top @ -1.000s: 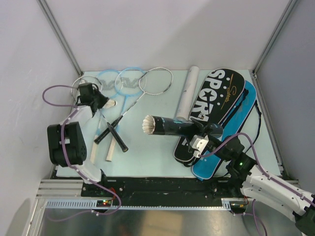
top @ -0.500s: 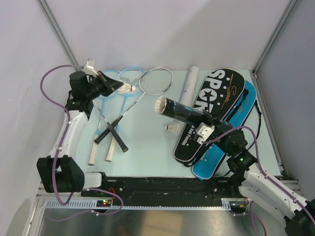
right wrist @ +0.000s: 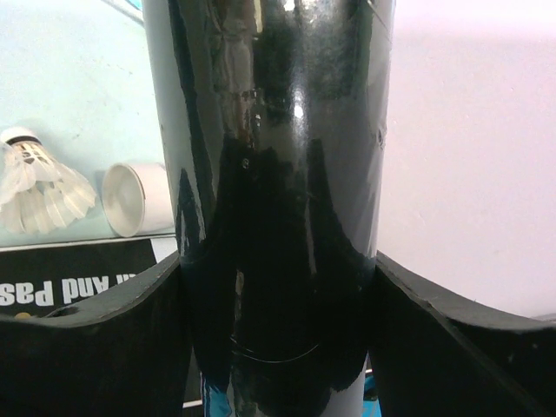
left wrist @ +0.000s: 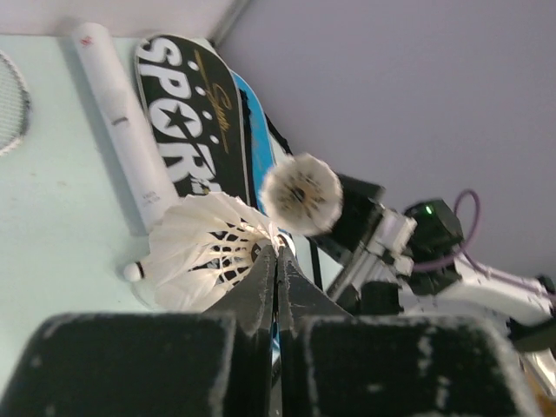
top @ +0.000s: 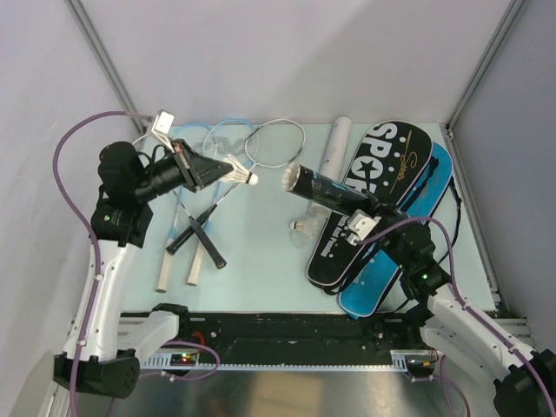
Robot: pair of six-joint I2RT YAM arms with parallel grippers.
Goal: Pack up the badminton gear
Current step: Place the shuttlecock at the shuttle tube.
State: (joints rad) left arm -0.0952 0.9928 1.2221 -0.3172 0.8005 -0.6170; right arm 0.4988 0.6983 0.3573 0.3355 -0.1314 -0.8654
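My left gripper is shut on the feather skirt of a white shuttlecock and holds it in the air, cork end toward the right. In the left wrist view the closed fingertips pinch the shuttlecock. My right gripper is shut on a black tube, held tilted above the table. Its open mouth faces the shuttlecock across a small gap and shows white feathers inside. The tube fills the right wrist view between both fingers.
A second shuttlecock lies on the table under the tube, also in the right wrist view. A white tube lies beside the black SPORT bag, which rests on the blue bag. The rackets lie at the back left.
My left arm lifted the shuttlecock off the rackets and carried it right toward the tube's mouth. My right arm swung the tube back and right, uncovering the table shuttlecock.
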